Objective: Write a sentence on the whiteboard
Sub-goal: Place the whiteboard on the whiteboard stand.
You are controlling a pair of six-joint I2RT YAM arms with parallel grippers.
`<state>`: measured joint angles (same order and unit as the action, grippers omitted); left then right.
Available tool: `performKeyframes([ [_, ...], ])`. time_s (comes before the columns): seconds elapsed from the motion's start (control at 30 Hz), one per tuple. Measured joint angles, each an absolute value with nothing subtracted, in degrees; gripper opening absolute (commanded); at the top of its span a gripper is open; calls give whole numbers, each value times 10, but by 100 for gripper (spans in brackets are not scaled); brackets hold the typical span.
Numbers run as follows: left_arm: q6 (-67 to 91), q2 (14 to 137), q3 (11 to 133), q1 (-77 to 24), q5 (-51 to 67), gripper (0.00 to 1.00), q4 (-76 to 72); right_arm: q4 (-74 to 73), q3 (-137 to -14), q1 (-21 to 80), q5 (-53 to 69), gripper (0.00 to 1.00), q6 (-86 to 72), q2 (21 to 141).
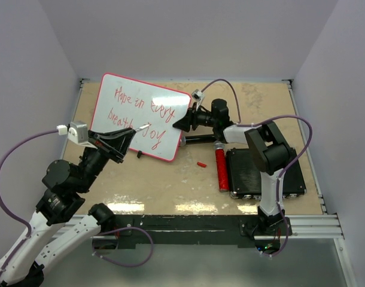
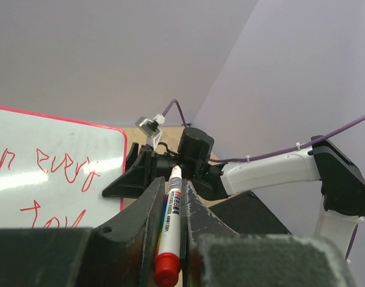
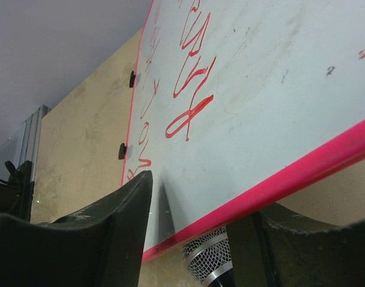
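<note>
The whiteboard (image 1: 125, 98) lies at the back left of the table with its red frame showing. The sentence (image 1: 142, 109) reads "Hope in every breath Joy" in two red lines. My left gripper (image 1: 132, 133) is shut on a red-capped white marker (image 1: 142, 128), whose tip is over the lower line near "Joy". In the left wrist view the marker (image 2: 170, 221) sits between the fingers (image 2: 140, 221), with the whiteboard (image 2: 57, 143) to the left. My right gripper (image 1: 183, 123) straddles the board's right edge. In the right wrist view its fingers (image 3: 113, 227) straddle the whiteboard (image 3: 278, 107).
A black ribbed case (image 1: 263, 173) lies at the right. A red cylinder (image 1: 221, 169) lies along its left side, and a small red cap (image 1: 201, 163) is on the table nearby. A microphone (image 3: 209, 260) lies under the board's edge.
</note>
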<state>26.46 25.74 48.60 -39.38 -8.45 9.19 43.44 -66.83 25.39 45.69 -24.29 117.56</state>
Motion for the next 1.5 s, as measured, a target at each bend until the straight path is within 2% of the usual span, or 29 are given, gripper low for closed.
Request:
performKeyframes([
  [0.57, 266, 257, 473, -394, -77, 0, 69, 377, -648, 253, 455, 80, -186, 1128],
  [0.87, 265, 268, 470, -394, -63, 0, 64, 283, -640, 246, 459, 81, -109, 1060],
  [1.23, 257, 275, 455, -394, -27, 0, 45, 48, -643, 220, 461, 82, 73, 960],
  [1.5, 273, 242, 336, -394, 0, 0, -21, -185, -646, 217, 508, 80, 324, 878],
])
